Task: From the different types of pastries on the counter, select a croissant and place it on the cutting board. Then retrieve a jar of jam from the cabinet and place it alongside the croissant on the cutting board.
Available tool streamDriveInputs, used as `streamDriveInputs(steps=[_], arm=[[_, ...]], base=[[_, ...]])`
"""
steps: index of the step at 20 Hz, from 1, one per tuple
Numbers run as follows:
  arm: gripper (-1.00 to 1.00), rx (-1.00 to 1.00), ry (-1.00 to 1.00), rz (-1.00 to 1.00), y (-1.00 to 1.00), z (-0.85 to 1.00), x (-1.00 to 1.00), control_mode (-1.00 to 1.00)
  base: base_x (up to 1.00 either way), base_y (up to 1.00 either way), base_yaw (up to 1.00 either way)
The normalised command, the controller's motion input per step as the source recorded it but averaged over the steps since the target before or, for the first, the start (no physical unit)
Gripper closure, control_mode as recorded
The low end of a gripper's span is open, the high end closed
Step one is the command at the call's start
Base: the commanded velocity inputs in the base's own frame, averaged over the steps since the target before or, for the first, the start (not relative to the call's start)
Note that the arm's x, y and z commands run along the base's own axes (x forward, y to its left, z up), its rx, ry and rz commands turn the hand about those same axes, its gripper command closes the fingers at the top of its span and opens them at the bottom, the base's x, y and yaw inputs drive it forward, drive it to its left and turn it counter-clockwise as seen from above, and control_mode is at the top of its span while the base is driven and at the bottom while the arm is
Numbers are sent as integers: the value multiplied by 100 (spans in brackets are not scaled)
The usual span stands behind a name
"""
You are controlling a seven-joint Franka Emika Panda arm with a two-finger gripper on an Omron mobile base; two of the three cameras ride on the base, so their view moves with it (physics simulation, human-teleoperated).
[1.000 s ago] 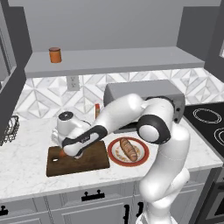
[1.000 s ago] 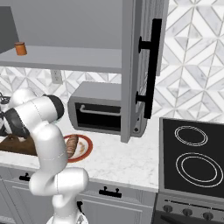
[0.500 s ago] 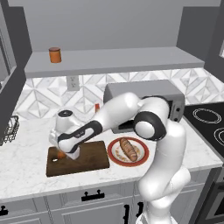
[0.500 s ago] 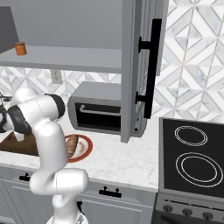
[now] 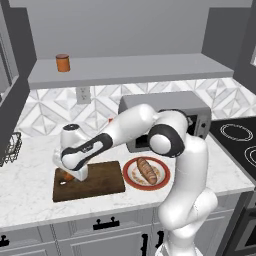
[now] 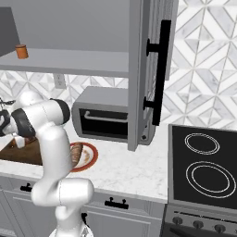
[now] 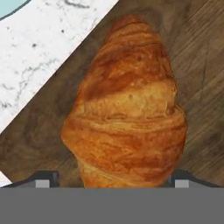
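One croissant [image 7: 127,113], golden and flaky, laid on the cutting board [image 5: 95,181] near its holed end, flanked by the spread, empty fingers of the gripper [image 7: 111,179]; judged light, soft and crushable, best pinched gently across its thick middle

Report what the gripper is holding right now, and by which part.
Nothing is held. The gripper stands open with its fingertips wide of the croissant, which lies on the cutting board between them, one tapered end toward the hand.
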Motion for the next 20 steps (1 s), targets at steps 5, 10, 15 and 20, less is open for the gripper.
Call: streamDriveInputs(steps=[5, 10, 15, 20], arm=[[-100, 1, -2, 0, 0, 26, -36, -100], [-100, 2, -13, 0, -6, 66, -33, -100], [-100, 3, -11, 0, -50, 60, -12, -100], [-100, 0, -14, 0, -71, -1, -47, -100]], base=[[0, 0, 0], [0, 0, 0], [0, 0, 0], [0, 0, 0]])
